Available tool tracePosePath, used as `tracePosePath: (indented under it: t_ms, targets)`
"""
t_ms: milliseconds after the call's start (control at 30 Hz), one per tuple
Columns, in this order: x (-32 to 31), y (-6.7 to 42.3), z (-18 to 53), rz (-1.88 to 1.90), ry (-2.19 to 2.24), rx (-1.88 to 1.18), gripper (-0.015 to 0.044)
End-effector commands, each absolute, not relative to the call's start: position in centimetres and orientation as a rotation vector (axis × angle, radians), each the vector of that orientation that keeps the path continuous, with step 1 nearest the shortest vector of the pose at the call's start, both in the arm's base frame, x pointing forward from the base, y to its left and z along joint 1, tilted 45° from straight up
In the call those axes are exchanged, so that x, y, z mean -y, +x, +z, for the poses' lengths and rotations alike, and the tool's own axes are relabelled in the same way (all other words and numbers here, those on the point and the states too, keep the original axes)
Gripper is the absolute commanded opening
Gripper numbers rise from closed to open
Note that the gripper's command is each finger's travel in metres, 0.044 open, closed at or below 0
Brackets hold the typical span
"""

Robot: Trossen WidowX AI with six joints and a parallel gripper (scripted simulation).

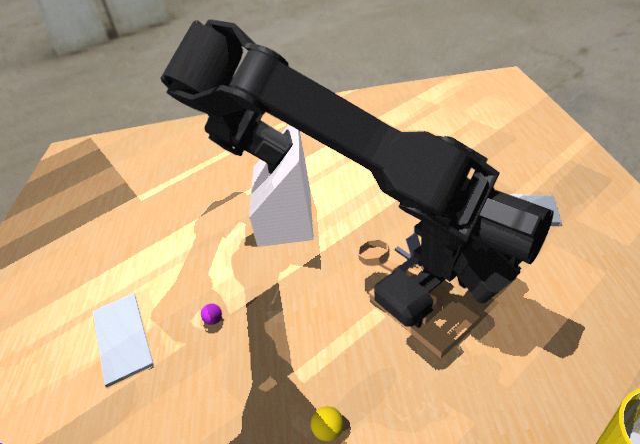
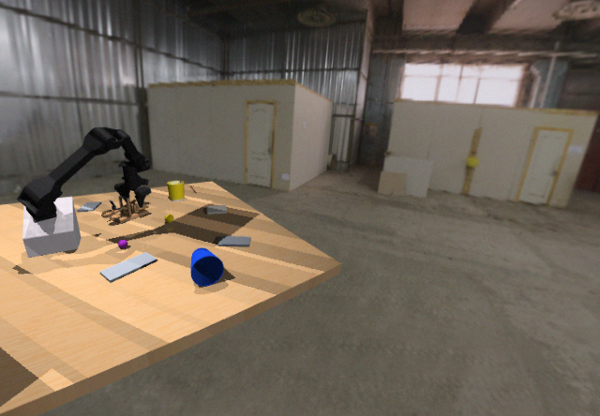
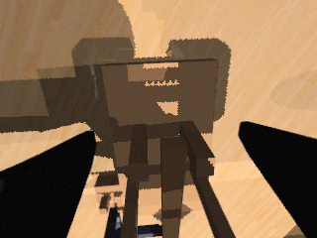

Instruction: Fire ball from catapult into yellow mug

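The wooden catapult stands on the table, right under my gripper. The gripper is open wide and empty, with one finger on each side of the catapult's frame. The catapult's ring-shaped cup sticks out to the left of the gripper. A purple ball and a yellow ball lie loose on the table, both well clear of the gripper. The yellow mug stands upright near the table's edge.
The arm's white base block stands on the wooden table. A blue mug lies on its side. Flat grey plates lie scattered about.
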State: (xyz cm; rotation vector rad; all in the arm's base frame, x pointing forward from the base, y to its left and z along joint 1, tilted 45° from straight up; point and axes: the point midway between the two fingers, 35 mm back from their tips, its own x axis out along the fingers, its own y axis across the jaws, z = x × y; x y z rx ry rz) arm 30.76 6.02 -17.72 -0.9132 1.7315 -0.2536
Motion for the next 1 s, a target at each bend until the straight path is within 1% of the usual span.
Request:
tracePosePath:
  t_ms: [0,300,667,867,967]
  targets:
    - [-5.3,30.3,-18.4,-0.253,-0.927,-1.741,0.0440]
    - [-4.8,30.2,-18.8,-0.253,-0.927,-1.741,0.0440]
    - [-5.0,30.5,-18.6,-0.256,-0.916,-1.735,0.0151]
    - [-5.0,30.5,-18.6,-0.256,-0.916,-1.735,0.0111]
    - [-6.8,30.8,-16.9,-0.253,-0.915,-1.736,0.0032]
